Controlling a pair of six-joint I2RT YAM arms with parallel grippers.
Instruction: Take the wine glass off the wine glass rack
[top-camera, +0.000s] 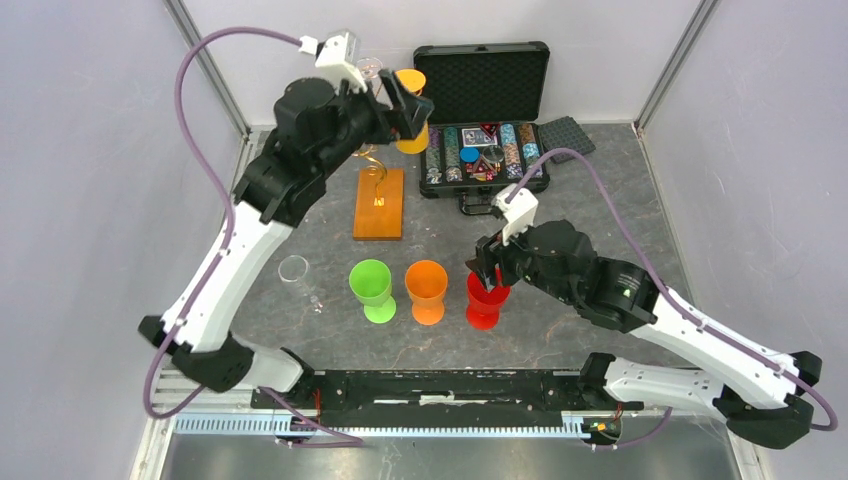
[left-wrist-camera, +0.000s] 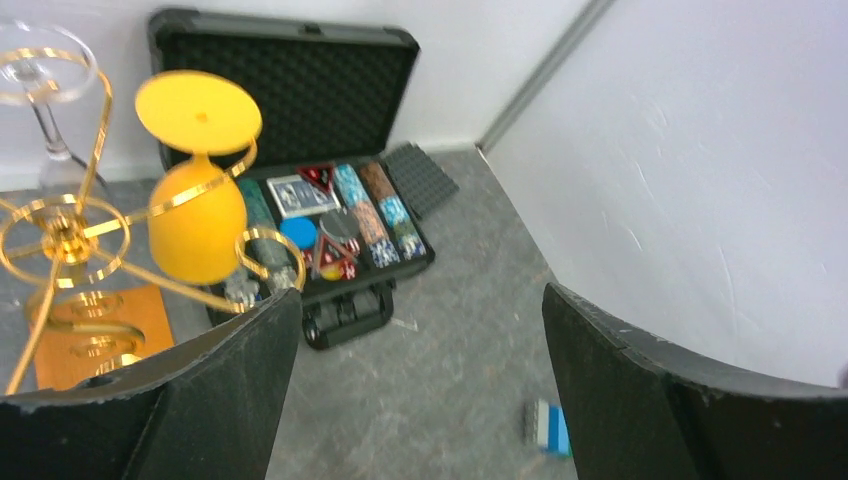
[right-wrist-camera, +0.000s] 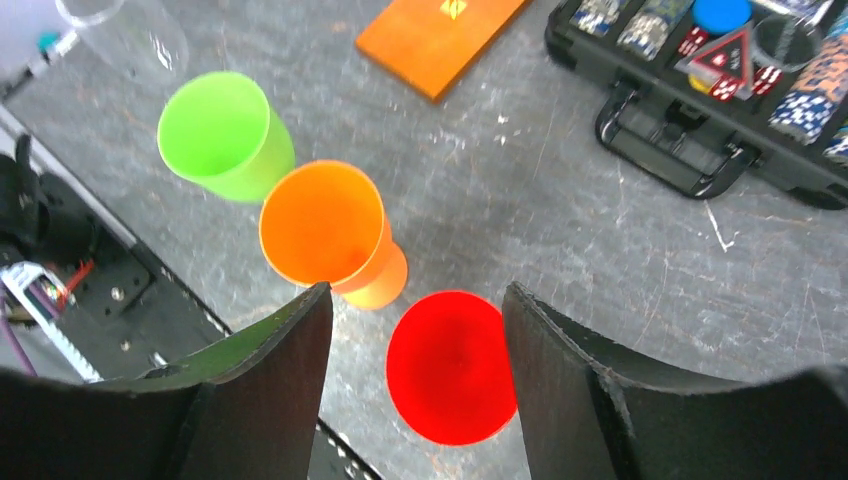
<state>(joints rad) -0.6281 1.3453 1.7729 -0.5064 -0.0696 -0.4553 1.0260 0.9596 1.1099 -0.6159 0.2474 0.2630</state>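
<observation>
Hovering released, left gripper (left-wrist-camera: 420, 295) faces the yellow wine glass (left-wrist-camera: 195, 225) hanging inverted on the wine glass rack (left-wrist-camera: 60, 235) near the table's (top-camera: 600, 200) far edge; right gripper (right-wrist-camera: 417, 290), jaws parted, hovers above the red glass (right-wrist-camera: 450, 365).

Overhead, close wrists — chip case (top-camera: 483, 85) shared

I counted six wine glasses in all. Four were coloured plastic. Three of them stood in a row at the lower centre of the top view: one green plastic wine glass (top-camera: 371, 283), one orange plastic wine glass (top-camera: 426, 284) and one red plastic wine glass (right-wrist-camera: 450, 365). One yellow plastic wine glass (left-wrist-camera: 197, 225) was at upper centre.

Two were clear: one clear stemmed glass (top-camera: 294, 270) at centre left and a second clear glass (left-wrist-camera: 45, 70) at the top.

I counted one golden wire wine glass rack (top-camera: 378, 203) with an orange wooden base, one open black chip case (top-camera: 482, 85) and one dark ribbed foam pad (top-camera: 566, 135). My own grippers made two: left gripper (left-wrist-camera: 420, 300) and right gripper (right-wrist-camera: 415, 295).
</observation>
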